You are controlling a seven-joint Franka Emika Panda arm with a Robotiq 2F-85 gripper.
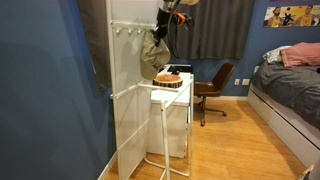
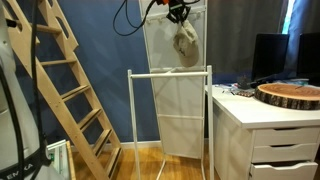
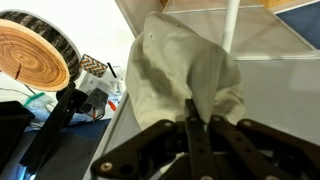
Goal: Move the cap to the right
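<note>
The cap [image 3: 185,70] is a pale beige cloth cap. In the wrist view it hangs from between my gripper's fingers [image 3: 197,108], which are shut on a fold of it. In both exterior views the cap [image 1: 155,52] [image 2: 185,38] hangs at a hook on the white pegboard panel [image 1: 128,60], just below my gripper [image 1: 166,22] [image 2: 178,15]. The panel [image 2: 165,60] stands behind the cap.
A round wood slice [image 1: 168,78] lies on the white desk [image 1: 172,92]; it also shows in an exterior view [image 2: 290,95] and in the wrist view [image 3: 35,55]. A wooden ladder [image 2: 70,80], a brown chair [image 1: 212,90] and a bed [image 1: 290,85] stand around.
</note>
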